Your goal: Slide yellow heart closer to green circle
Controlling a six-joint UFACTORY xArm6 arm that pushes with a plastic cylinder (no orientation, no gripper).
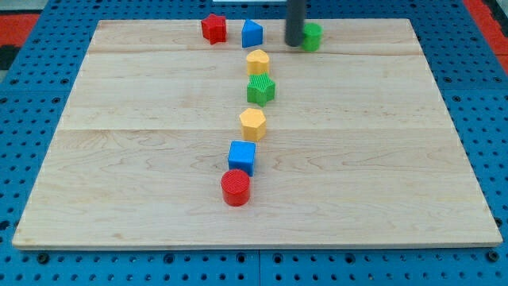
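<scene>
My tip (294,43) stands at the view's top, right against the left side of the green circle (313,36), which the rod partly hides. Two yellow blocks lie in the middle column. The upper yellow block (257,61) is below and left of my tip, about a block's width away. The lower yellow block (252,123) is near the board's centre. The upper of the two is the heart.
A red star (213,28) and a blue block (252,33) sit at the top, left of my tip. A green block (260,89) lies between the two yellow ones. A blue cube (242,156) and a red circle (236,187) lie lower down. The wooden board (397,159) rests on a blue pegboard.
</scene>
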